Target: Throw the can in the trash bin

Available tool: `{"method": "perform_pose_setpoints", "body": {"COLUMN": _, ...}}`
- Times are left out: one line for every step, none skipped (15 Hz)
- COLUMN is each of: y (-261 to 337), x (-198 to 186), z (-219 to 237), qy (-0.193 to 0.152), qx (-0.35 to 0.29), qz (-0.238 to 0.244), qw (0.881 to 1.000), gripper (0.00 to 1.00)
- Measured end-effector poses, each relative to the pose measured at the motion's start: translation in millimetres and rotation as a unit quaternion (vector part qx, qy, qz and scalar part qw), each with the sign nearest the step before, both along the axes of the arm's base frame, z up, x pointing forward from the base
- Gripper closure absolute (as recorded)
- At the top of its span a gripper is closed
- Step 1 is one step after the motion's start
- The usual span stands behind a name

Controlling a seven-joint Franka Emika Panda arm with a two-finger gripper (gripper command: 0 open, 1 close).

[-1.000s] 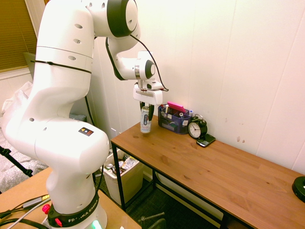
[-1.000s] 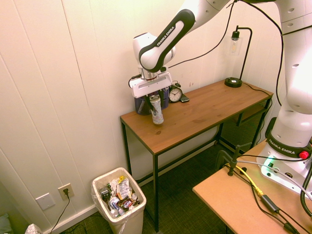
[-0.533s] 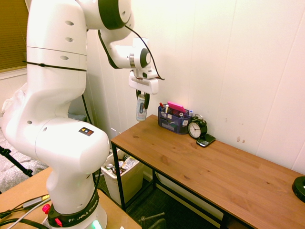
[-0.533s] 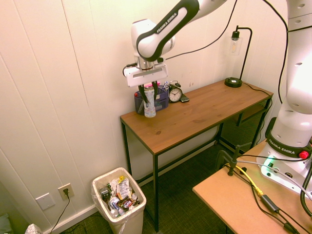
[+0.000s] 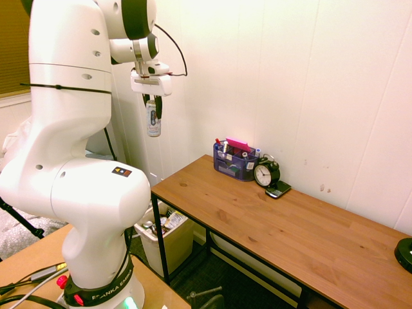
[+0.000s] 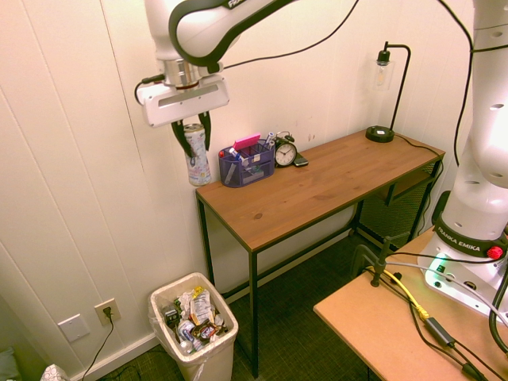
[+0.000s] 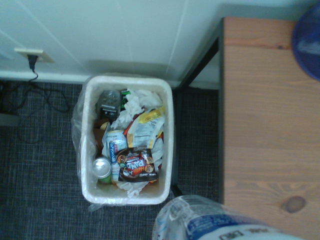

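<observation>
Hand (image 6: pixel 194 133) was clamped on the can (image 6: pixel 198 163), held approx. upright in mid-air nr. the counter (image 6: pixel 309 186) end, w/ trash bin (image 6: pixel 193 337) on floor below, containing misc. wrappers (image 7: pixel 135 164).

Slim silver-white metal can (image 6: pixel 198 163) with blue markings, off-white plastic bin (image 6: pixel 157 301) holding multicoloured wrappers, brown wood-grain tabletop (image 6: pixel 309 190) with darker knots, translucent blue-purple plastic organiser (image 6: pixel 248 168), black alarm clock (image 6: pixel 286 152) with white face

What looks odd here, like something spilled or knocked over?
Nothing stands out: the can hangs in the tool, the rubbish sits inside the bin, and the alarm clock stands upright on the desk.
</observation>
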State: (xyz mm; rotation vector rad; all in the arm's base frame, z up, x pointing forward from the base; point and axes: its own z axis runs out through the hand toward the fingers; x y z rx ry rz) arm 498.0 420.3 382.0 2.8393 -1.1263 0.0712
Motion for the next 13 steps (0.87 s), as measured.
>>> {"method": "perform_pose_setpoints", "body": {"y": 15, "x": 3, "z": -16, "qy": 0.012, "qx": -0.007, "qz": 0.004, "qw": 1.000, "gripper": 0.00}}
{"method": "perform_pose_setpoints", "body": {"y": 27, "x": 6, "z": -30, "qy": 0.025, "qx": -0.013, "qz": 0.009, "qw": 1.000, "gripper": 0.00}}
{"method": "perform_pose_setpoints", "body": {"y": 36, "x": 8, "z": -39, "qy": 0.032, "qx": -0.016, "qz": 0.011, "qw": 0.999, "gripper": 0.00}}
{"method": "perform_pose_setpoints", "body": {"y": 41, "x": 11, "z": -41, "qy": 0.036, "qx": -0.017, "qz": 0.011, "qw": 0.999, "gripper": 0.00}}
{"method": "perform_pose_setpoints", "body": {"y": 42, "x": 14, "z": -36, "qy": 0.036, "qx": -0.018, "qz": 0.009, "qw": 0.999, "gripper": 0.00}}
{"method": "perform_pose_setpoints", "body": {"y": 41, "x": 18, "z": -29, "qy": 0.034, "qx": -0.017, "qz": 0.007, "qw": 0.999, "gripper": 0.00}}
{"method": "perform_pose_setpoints", "body": {"y": 39, "x": 22, "z": -23, "qy": 0.031, "qx": -0.016, "qz": 0.005, "qw": 0.999, "gripper": 0.00}}
{"method": "perform_pose_setpoints", "body": {"y": 36, "x": 25, "z": -20, "qy": 0.030, "qx": -0.014, "qz": 0.003, "qw": 0.999, "gripper": 0.00}}
{"method": "perform_pose_setpoints", "body": {"y": 34, "x": 27, "z": -20, "qy": 0.030, "qx": -0.013, "qz": 0.002, "qw": 0.999, "gripper": 0.00}}
{"method": "perform_pose_setpoints", "body": {"y": 33, "x": 28, "z": -20, "qy": 0.031, "qx": -0.011, "qz": 0.001, "qw": 0.999, "gripper": 0.00}}
{"method": "perform_pose_setpoints", "body": {"y": 31, "x": 29, "z": -20, "qy": 0.033, "qx": -0.009, "qz": 0.001, "qw": 0.999, "gripper": 0.00}}
{"method": "perform_pose_setpoints", "body": {"y": 30, "x": 31, "z": -22, "qy": 0.033, "qx": -0.006, "qz": 0.001, "qw": 0.999, "gripper": 0.00}}
{"method": "perform_pose_setpoints", "body": {"y": 28, "x": 33, "z": -23, "qy": 0.030, "qx": 0.001, "qz": 0.000, "qw": 1.000, "gripper": 0.00}}
